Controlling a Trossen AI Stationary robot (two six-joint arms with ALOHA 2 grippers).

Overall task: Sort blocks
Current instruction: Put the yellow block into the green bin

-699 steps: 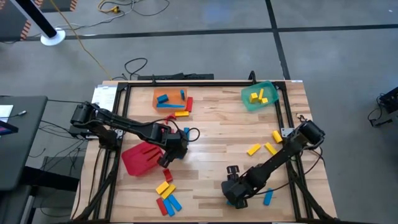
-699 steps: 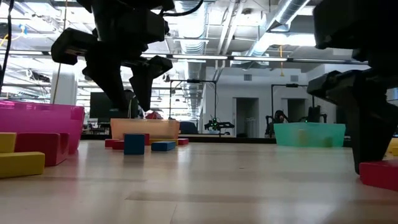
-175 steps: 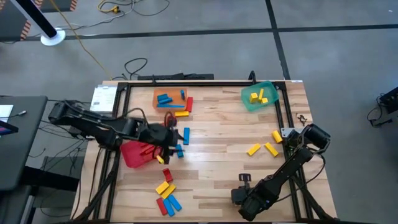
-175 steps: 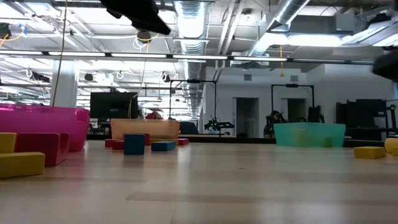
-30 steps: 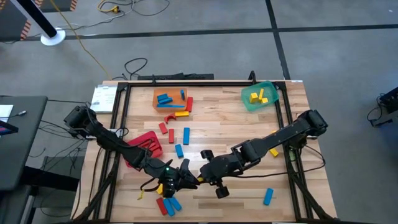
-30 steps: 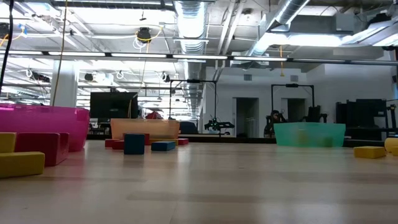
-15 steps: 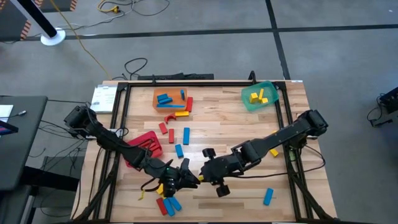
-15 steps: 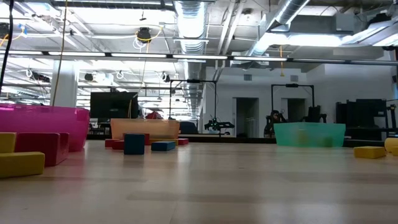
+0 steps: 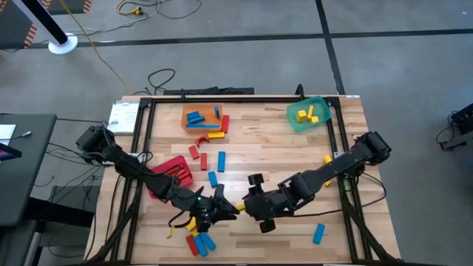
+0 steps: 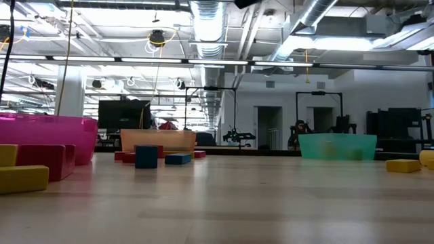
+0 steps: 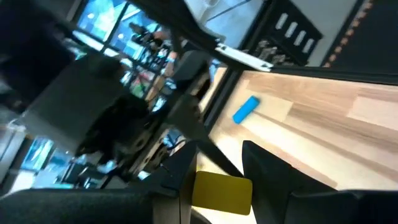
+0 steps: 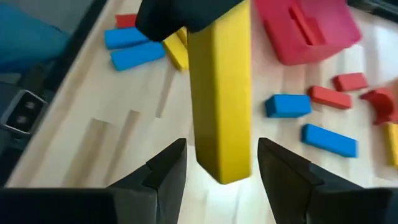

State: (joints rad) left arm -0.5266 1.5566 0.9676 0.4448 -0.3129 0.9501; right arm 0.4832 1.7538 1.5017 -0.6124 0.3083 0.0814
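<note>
A long yellow block (image 12: pixel 221 93) hangs in the air over the table's near middle. My left gripper (image 9: pixel 228 210) is shut on one end of it. My right gripper (image 12: pixel 222 171) meets it from the right and is open. Its two fingers stand on either side of the block's free end (image 12: pixel 224 165), a narrow gap showing on each side. More red, blue and yellow blocks lie flat on the table in the middle (image 9: pixel 214 166) and near the front (image 9: pixel 198 240). The low view shows neither gripper. My left gripper pinches the yellow block's end (image 11: pixel 221 191) between its two fingers (image 11: pixel 273 180). It comes about level from the table's left. The block sticks out ahead of the fingers toward my right gripper, lifted clear of the table.
An orange bin (image 9: pixel 201 118) with blue blocks and a green bin (image 9: pixel 309 114) with yellow blocks stand at the far side. A red bin (image 9: pixel 168 177) holds red blocks at the left. A lone blue block (image 9: pixel 318 233) and yellow blocks (image 9: pixel 326 159) lie at the right.
My right gripper has turned at the wrist and risen around the yellow block's free end. My left gripper and the block have moved up.
</note>
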